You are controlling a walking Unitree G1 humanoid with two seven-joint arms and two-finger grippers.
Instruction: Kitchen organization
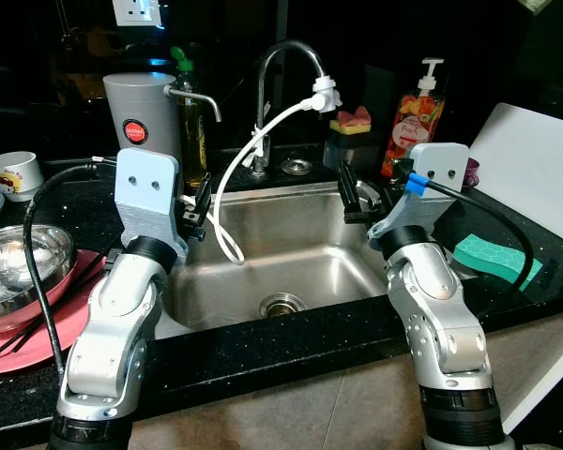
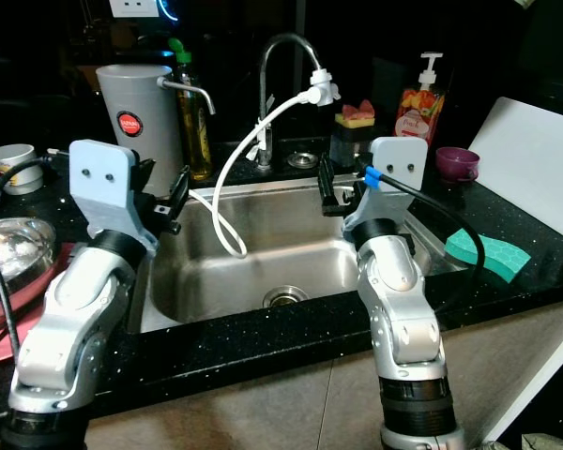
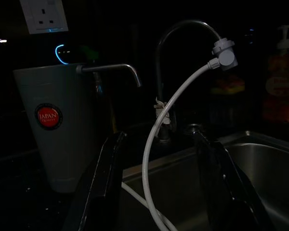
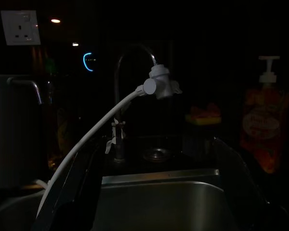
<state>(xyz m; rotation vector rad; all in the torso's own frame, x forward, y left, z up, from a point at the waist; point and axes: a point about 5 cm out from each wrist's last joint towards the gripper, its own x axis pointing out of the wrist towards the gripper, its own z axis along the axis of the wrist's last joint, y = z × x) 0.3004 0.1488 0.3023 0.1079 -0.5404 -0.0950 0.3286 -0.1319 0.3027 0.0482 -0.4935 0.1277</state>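
We've got both arms up over the steel sink [image 1: 227, 298]: our left gripper [image 1: 198, 208] by its left rim, our right gripper [image 1: 349, 195] by its right, both with fingers spread and holding nothing. A white hose [image 1: 249, 159] hangs from the faucet [image 1: 283, 52] into the basin, and a green sponge [image 1: 495, 260] sits on the counter to the right.

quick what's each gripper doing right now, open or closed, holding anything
Left gripper: open, holding nothing, raised over the sink's left edge.
Right gripper: open, holding nothing, raised over the sink's right side.
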